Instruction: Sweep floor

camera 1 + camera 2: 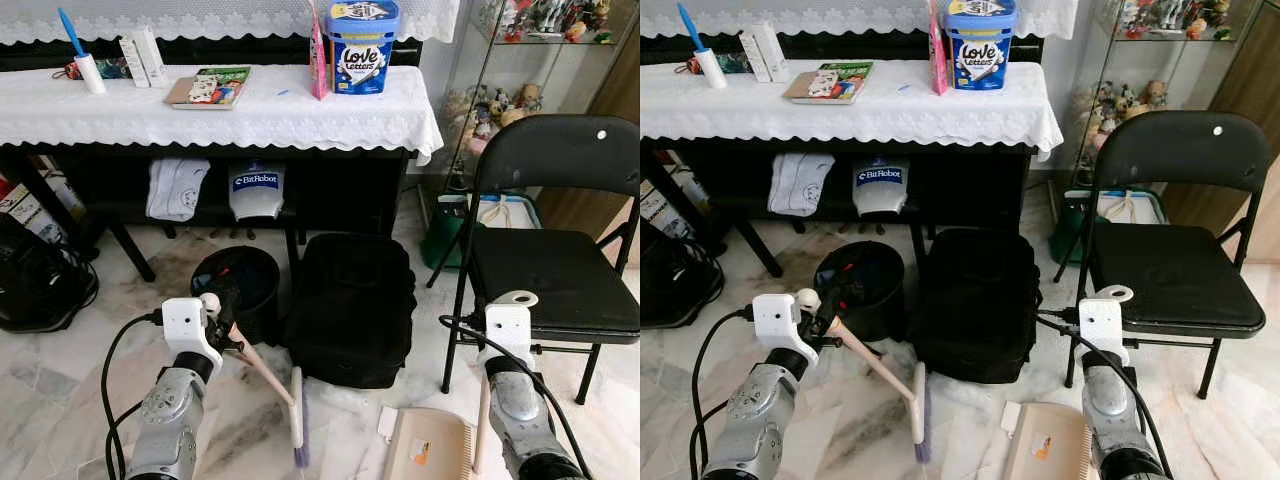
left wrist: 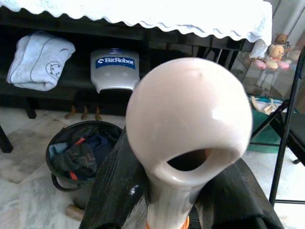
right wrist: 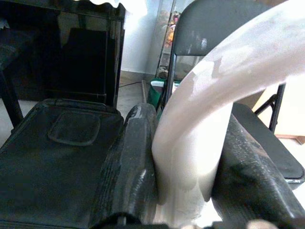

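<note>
Left gripper (image 1: 222, 322), lower left of frame, clamped on the pink handle of the hand broom (image 1: 268, 375); bristle head rests on the marble floor (image 1: 60, 380) at bottom centre. Right gripper (image 3: 188, 157), lower right, closed around the dustpan handle (image 1: 483, 425) (beige dustpan (image 1: 430, 445) lies flat beside it). Black bag (image 1: 350, 305) and dark bin (image 1: 240, 285) mid-frame, folding chair (image 1: 560, 260) right, lace-covered table (image 1: 215, 110) across the top.
</note>
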`<state>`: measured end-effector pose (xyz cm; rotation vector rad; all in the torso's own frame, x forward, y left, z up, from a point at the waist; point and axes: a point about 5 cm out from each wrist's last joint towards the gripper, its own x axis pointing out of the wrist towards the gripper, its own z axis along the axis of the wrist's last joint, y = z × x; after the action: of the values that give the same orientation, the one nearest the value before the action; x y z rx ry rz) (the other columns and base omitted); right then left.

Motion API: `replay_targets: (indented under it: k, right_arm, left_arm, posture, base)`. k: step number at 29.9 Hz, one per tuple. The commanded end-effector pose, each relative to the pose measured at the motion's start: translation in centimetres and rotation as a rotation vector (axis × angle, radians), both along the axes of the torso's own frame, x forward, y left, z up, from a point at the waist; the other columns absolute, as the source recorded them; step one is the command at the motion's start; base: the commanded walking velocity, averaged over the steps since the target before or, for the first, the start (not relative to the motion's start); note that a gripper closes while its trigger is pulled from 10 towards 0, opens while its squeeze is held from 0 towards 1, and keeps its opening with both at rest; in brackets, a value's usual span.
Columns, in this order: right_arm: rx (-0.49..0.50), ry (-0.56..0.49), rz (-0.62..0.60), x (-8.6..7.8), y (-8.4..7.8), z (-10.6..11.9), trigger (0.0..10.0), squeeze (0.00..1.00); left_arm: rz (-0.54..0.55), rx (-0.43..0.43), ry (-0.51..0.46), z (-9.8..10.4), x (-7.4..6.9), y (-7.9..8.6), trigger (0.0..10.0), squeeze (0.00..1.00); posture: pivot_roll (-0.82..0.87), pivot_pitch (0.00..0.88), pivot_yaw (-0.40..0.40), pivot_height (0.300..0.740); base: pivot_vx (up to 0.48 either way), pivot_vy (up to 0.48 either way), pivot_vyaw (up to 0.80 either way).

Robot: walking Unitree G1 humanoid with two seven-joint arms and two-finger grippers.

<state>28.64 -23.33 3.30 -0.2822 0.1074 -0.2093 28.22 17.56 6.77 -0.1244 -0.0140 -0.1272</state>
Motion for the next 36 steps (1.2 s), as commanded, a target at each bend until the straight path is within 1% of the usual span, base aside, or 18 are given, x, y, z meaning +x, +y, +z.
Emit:
replay_targets:
  k: [1, 2, 5, 8, 9, 16, 19, 21, 23, 25, 26, 27, 28, 29, 31, 33, 35, 36]
  right_arm:
    - [-0.008, -0.006, 0.009, 0.3, 0.0, 0.3, 10.0, 0.0]
    - [-0.008, -0.005, 0.007, 0.3, -0.1, 0.3, 10.0, 0.0]
    - [-0.022, 0.003, -0.009, 0.3, -0.3, 0.3, 10.0, 0.0]
    - [-0.025, 0.004, -0.021, 0.3, -0.5, 0.3, 10.0, 0.0]
    - [-0.026, 0.005, -0.024, 0.3, -0.6, 0.3, 10.0, 0.0]
    - [-0.026, 0.004, -0.028, 0.3, -0.5, 0.3, 10.0, 0.0]
    - [-0.026, 0.005, -0.029, 0.3, -0.5, 0.3, 10.0, 0.0]
    - [-0.025, 0.005, -0.03, 0.3, -0.6, 0.3, 10.0, 0.0]
    - [-0.025, 0.006, -0.029, 0.3, -0.6, 0.3, 10.0, 0.0]
    - [-0.026, 0.006, -0.027, 0.3, -0.5, 0.3, 10.0, 0.0]
    - [-0.026, 0.007, -0.027, 0.3, -0.5, 0.2, 10.0, 0.0]
    - [-0.024, 0.007, -0.026, 0.4, -0.5, 0.2, 10.0, 0.0]
    - [-0.023, 0.008, -0.025, 0.4, -0.4, 0.2, 10.0, 0.0]
    - [-0.022, 0.01, -0.02, 0.4, -0.2, 0.2, 10.0, 0.0]
    - [-0.022, 0.011, -0.018, 0.4, -0.1, 0.2, 10.0, 0.0]
    - [-0.02, 0.01, -0.016, 0.4, -0.1, 0.2, 10.0, 0.0]
    - [-0.019, 0.01, -0.014, 0.4, -0.1, 0.1, 10.0, 0.0]
    - [-0.019, 0.01, -0.014, 0.4, -0.1, 0.1, 10.0, 0.0]
  left_arm:
    - [-0.024, -0.024, -0.039, 1.0, 0.1, 0.2, 10.0, 0.0]
    - [-0.033, -0.028, -0.037, 1.0, 0.1, 0.1, 10.0, 0.0]
    - [-0.119, -0.056, -0.007, 0.9, -0.1, -0.7, 10.0, 0.0]
    - [-0.224, -0.097, 0.037, 0.7, -0.3, -1.4, 10.0, 0.0]
    - [-0.287, -0.114, 0.067, 0.6, -0.6, -1.7, 10.0, 0.0]
    - [-0.395, -0.139, 0.119, 0.6, -1.1, -1.8, 10.0, 0.0]
    - [-0.471, -0.15, 0.142, 0.9, -1.6, -1.8, 10.0, 0.0]
    - [-0.519, -0.149, 0.158, 1.4, -2.0, -1.5, 10.0, 0.0]
    - [-0.522, -0.129, 0.154, 1.6, -2.0, -1.2, 10.0, 0.0]
    - [-0.456, -0.1, 0.122, 2.1, -1.5, -0.5, 10.0, 0.0]
    - [-0.419, -0.079, 0.102, 2.3, -1.3, -0.1, 10.0, 0.0]
    - [-0.346, -0.041, 0.068, 2.7, -0.8, 0.6, 10.0, 0.0]
    - [-0.31, -0.027, 0.049, 3.0, -0.5, 0.8, 10.0, 0.0]
    - [-0.242, 0.015, 0.024, 3.2, -0.2, 1.4, 10.0, 0.0]
    - [-0.221, 0.027, 0.019, 3.3, 0.0, 1.5, 10.0, 0.0]
    - [-0.187, 0.058, 0.01, 3.3, 0.2, 1.6, 10.0, 0.0]
    - [-0.172, 0.053, 0.001, 3.3, 0.3, 1.5, 10.0, 0.0]
    - [-0.166, 0.033, 0.0, 3.2, 0.4, 1.3, 10.0, 0.0]
  posture:
    - [-0.01, 0.0, 0.038, 0.74]
    - [-0.01, 0.0, 0.038, 0.74]
    - [-0.01, 0.0, 0.038, 0.74]
    - [-0.01, 0.0, 0.037, 0.74]
    - [-0.01, 0.0, 0.037, 0.74]
    - [0.0, 0.0, 0.039, 0.74]
    - [0.0, 0.0, 0.038, 0.74]
    - [0.0, 0.0, 0.037, 0.74]
    - [0.0, 0.0, 0.038, 0.74]
    - [0.0, 0.0, 0.038, 0.74]
    - [0.0, 0.0, 0.037, 0.74]
    - [0.0, 0.0, 0.037, 0.74]
    - [0.0, 0.0, 0.037, 0.74]
    - [0.0, 0.0, 0.037, 0.74]
    - [0.0, 0.0, 0.036, 0.74]
    - [0.0, 0.0, 0.037, 0.74]
    - [0.0, 0.0, 0.037, 0.74]
    - [-0.01, 0.0, 0.039, 0.74]
  base:
    - [0.0, 0.0, 0.0]
    - [0.0, 0.0, 0.0]
    - [0.0, 0.0, 0.0]
    - [0.0, 0.0, 0.0]
    - [0.0, 0.0, 0.0]
    - [0.0, 0.0, 0.0]
    - [0.0, 0.0, 0.0]
    - [0.0, 0.0, 0.0]
    - [0.0, 0.0, 0.0]
    - [0.0, 0.0, 0.0]
    - [0.0, 0.0, 0.0]
    - [0.0, 0.0, 0.0]
    - [0.0, 0.0, 0.0]
    - [0.0, 0.0, 0.0]
    - [0.0, 0.0, 0.0]
    - [0.0, 0.0, 0.0]
    - [0.0, 0.0, 0.0]
    - [0.0, 0.0, 0.0]
